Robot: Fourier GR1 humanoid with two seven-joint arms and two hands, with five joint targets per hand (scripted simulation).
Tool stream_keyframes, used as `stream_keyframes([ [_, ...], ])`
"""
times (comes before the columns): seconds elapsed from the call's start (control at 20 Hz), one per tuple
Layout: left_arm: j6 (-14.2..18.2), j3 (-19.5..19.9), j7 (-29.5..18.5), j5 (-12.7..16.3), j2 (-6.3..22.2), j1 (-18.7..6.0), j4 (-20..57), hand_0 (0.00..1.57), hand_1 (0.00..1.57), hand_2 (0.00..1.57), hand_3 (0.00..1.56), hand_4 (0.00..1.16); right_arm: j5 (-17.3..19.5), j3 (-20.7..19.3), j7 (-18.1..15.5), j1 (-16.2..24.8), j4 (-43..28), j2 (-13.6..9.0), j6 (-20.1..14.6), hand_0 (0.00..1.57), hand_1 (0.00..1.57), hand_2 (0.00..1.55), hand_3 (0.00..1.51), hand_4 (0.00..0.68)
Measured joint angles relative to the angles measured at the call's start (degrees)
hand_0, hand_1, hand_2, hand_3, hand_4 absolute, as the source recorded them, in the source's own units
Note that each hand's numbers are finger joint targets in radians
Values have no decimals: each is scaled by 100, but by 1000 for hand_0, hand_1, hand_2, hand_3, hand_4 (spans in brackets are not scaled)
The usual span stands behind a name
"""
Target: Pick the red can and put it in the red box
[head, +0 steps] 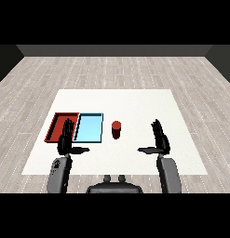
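While the red can [116, 129] stands upright on the white table [135, 100], nothing of the task is done yet, as far as the head view shows. It sits on bare tabletop just to the right of the light blue tray [89, 136], apart from it and untouched by either hand.

Both hands are raised with fingers straight and thumbs pointing inward, so each is wide and holds nothing. Of the 2, the right hand [159, 139] is near the can, on its right and a little closer to the robot, with clear table between them. Over on the other side, the left hand [66, 139] hangs in front of the near edges of the 2 trays, partly covering the seam where they meet.

Farthest left lies the red tray [59, 119], with the blue one between it and the can. Its visible floor holds nothing.

All steps remain, by my reading: reach for the can, close round it, lift it, carry it leftward past the blue tray, and set it down inside the red one.
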Motion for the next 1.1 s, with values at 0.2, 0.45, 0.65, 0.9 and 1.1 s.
stream_keyframes([
  [0.2,-19,-44,93,24,-17,77,-158,0,0,0,0,0,4,11,-43,-114,259,44,7,0,0,0,0,0],
  [0.45,0,3,24,34,-26,-29,-57,0,0,0,0,0,114,159,115,-491,528,169,-223,0,0,0,0,0],
  [0.65,65,-71,113,30,-100,-13,-176,0,0,0,0,0,83,207,283,-679,612,176,-284,0,0,0,0,0],
  [0.9,18,5,74,138,-74,65,-218,0,0,0,0,0,29,188,298,-1096,1087,240,-427,0,0,0,0,0],
  [1.1,-40,60,13,184,-31,156,-268,0,0,0,0,0,-296,438,244,-1271,1449,276,-606,0,0,0,0,0],
])
